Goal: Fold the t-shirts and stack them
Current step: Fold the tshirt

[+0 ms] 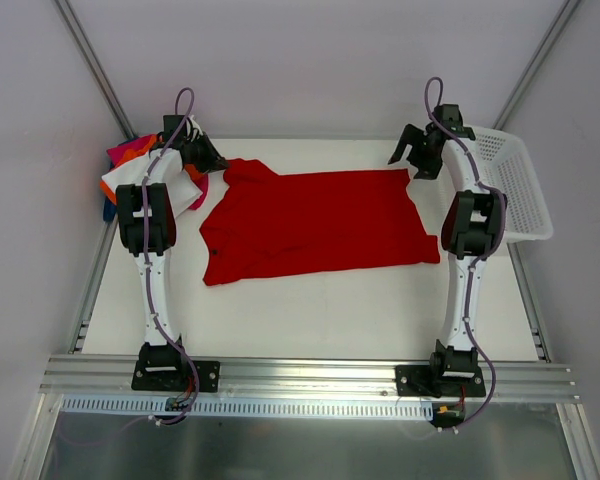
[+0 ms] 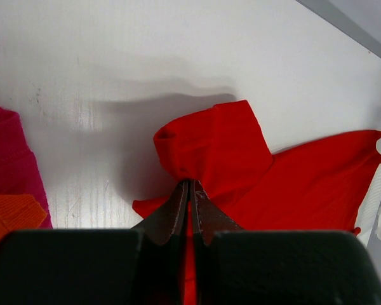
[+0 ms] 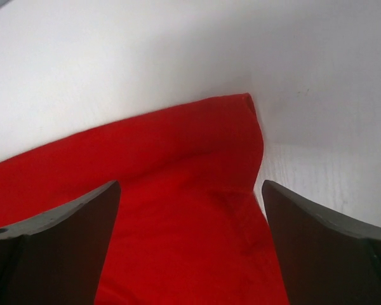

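A large bright red t-shirt [image 1: 315,222] lies spread across the middle of the white table. My left gripper [image 1: 208,160] is shut on its far left corner, the cloth bunched at the fingertips [image 2: 189,184] in the left wrist view [image 2: 216,146]. My right gripper [image 1: 408,152] is open just above the shirt's far right corner [image 3: 228,127]; the fingers [image 3: 70,222] straddle red cloth without touching it. A stack of folded white, orange, magenta and blue shirts [image 1: 130,170] sits at the far left corner, partly hidden by my left arm; magenta and orange edges show in the left wrist view [image 2: 6,171].
A white plastic mesh basket [image 1: 515,185] stands at the table's far right edge, beside my right arm. The table's near half [image 1: 310,315] is bare white. Grey walls and metal frame rails close in the back and sides.
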Controlling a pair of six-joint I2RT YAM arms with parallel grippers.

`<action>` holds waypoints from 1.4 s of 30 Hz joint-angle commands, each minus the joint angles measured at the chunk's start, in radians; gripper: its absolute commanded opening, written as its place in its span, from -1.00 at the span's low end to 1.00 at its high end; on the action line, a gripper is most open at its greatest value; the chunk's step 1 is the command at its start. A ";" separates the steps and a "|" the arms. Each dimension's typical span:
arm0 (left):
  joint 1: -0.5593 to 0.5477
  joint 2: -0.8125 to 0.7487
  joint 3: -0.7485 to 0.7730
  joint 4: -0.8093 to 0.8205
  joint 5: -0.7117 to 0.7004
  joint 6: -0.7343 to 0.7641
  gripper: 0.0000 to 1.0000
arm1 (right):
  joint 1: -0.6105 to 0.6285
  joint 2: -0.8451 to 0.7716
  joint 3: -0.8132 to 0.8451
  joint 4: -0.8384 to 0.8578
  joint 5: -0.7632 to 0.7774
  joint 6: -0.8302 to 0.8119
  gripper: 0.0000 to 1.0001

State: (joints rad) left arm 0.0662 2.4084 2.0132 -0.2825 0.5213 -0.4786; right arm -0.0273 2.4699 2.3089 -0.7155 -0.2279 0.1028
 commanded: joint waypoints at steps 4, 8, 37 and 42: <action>0.000 -0.054 0.005 0.009 0.028 0.008 -1.00 | -0.120 -0.083 0.001 -0.018 0.128 0.003 0.99; -0.002 -0.054 0.004 0.008 0.028 0.011 -1.00 | -0.112 -0.034 -0.008 0.011 0.081 0.041 0.99; -0.005 -0.040 0.012 0.008 0.052 0.000 -1.00 | -0.079 0.205 0.116 0.123 -0.002 0.172 0.01; -0.003 -0.034 0.013 0.009 0.054 0.003 -1.00 | -0.079 0.210 0.121 0.131 -0.008 0.173 -0.92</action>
State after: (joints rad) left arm 0.0662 2.4084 2.0132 -0.2825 0.5472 -0.4793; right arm -0.0391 2.6373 2.4115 -0.5495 -0.3077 0.2371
